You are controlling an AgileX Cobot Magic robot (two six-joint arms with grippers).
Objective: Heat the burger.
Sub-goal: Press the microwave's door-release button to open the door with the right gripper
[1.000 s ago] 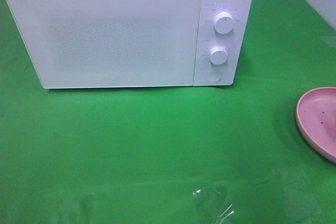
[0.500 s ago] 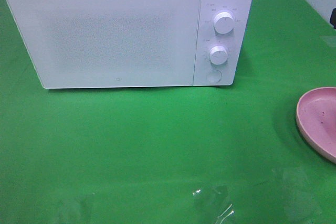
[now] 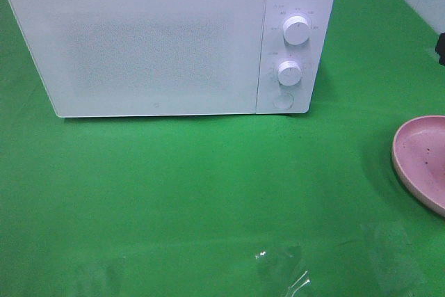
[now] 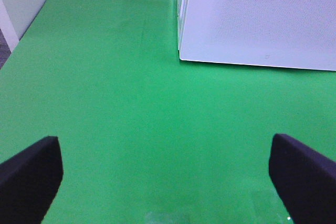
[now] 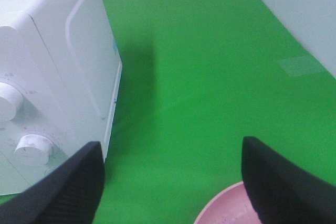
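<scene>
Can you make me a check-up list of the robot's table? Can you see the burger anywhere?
Surface: green cloth, lying flat, with clear tape patches near the front.
Job's things: burger not seen in any view. The white microwave has its door shut. The pink plate has no food on the part in view.
Clutter: nothing seen.
Grippers: left gripper open and empty over the cloth; right gripper open and empty, near the microwave's knob side and the plate.
Cables: nothing seen.
Surroundings: pale wall along the right side.
</scene>
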